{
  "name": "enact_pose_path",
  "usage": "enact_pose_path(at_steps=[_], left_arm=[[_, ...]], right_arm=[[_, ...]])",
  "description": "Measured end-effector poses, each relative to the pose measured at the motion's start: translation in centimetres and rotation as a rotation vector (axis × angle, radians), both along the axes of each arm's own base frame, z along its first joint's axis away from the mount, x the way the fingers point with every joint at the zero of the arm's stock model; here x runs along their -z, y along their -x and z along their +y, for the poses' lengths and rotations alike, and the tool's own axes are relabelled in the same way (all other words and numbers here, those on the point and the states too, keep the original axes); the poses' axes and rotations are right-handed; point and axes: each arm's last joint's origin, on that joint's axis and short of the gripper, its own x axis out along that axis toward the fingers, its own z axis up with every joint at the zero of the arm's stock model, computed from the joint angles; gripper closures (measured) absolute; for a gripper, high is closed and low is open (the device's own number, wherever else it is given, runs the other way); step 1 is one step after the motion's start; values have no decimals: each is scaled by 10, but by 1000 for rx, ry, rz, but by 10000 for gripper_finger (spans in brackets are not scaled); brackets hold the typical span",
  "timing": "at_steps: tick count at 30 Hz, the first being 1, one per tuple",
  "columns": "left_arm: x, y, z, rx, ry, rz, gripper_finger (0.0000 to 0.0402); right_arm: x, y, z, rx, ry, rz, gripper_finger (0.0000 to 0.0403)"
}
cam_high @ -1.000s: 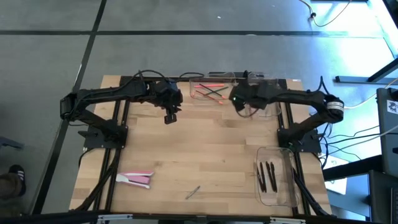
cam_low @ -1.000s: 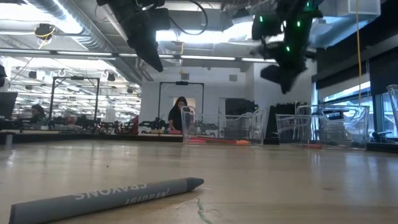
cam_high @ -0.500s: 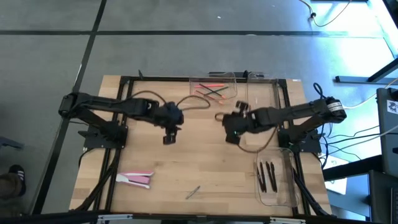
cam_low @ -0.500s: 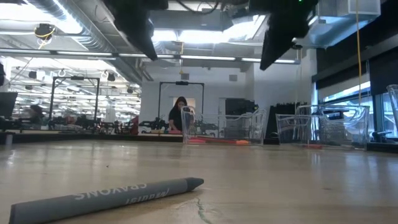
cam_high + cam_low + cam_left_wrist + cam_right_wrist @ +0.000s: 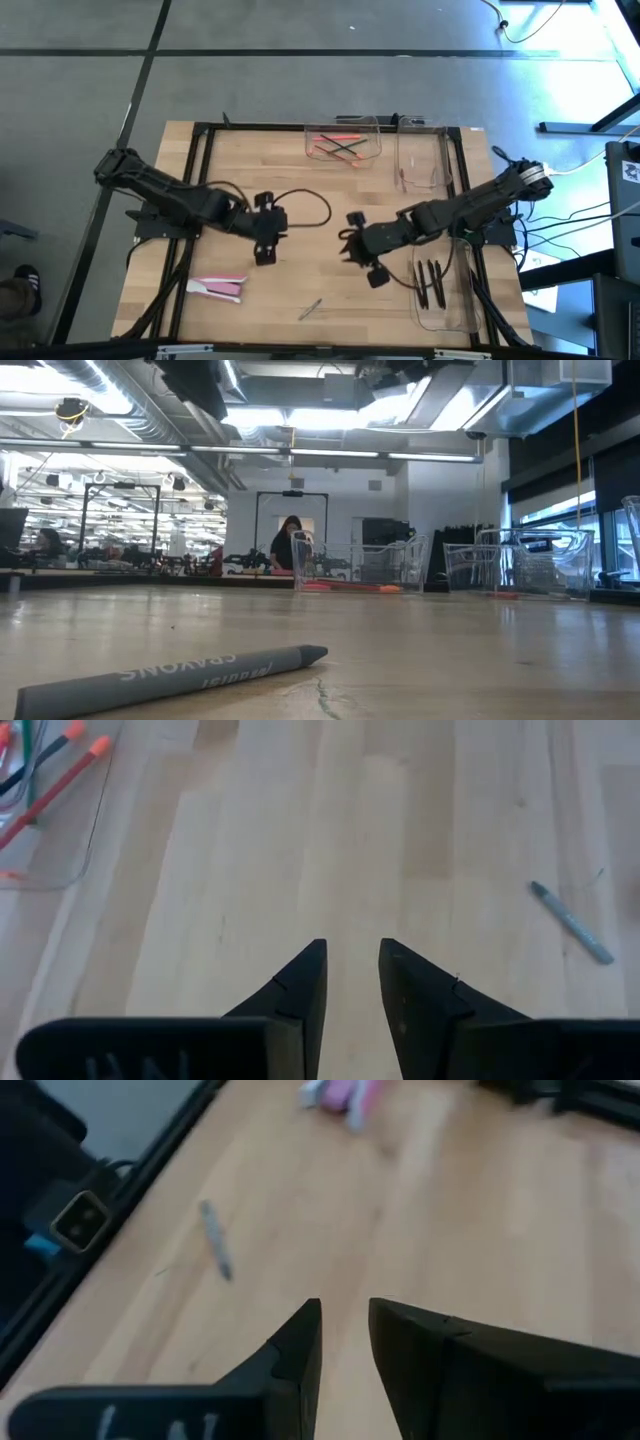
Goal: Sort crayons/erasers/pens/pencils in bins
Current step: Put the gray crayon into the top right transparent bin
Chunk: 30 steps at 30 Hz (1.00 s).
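Both tools are carried empty, fingers slightly parted: left tool (image 5: 264,256) above bare wood, right tool (image 5: 375,277) mid-worktop, apparently for the grey crayon (image 5: 312,309) lying unsorted.

Blurred pink-and-white stapler (image 5: 343,1095), edge-cropped

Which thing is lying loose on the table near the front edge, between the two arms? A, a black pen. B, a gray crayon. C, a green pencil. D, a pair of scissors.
B: the gray crayon lies alone on the bare wood, its label readable in the low view.
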Motion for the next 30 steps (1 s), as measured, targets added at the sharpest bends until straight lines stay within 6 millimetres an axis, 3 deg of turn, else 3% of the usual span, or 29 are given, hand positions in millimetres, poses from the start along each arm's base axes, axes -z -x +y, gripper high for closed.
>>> enact_pose_path(at_steps=[13,20,25,30], left_arm=[[-2,16,-45,-17,52,-79,314],[-4,21,-58,-12,7,-146,314],[-6,20,-61,-15,20,-178,313],[-8,18,-62,-16,36,-200,314]], right_arm=[[53,-23,36,-139,36,73,314],[54,-24,39,-12,-9,69,314],[52,-24,42,-139,-8,55,314],[51,-26,42,-159,5,28,304]])
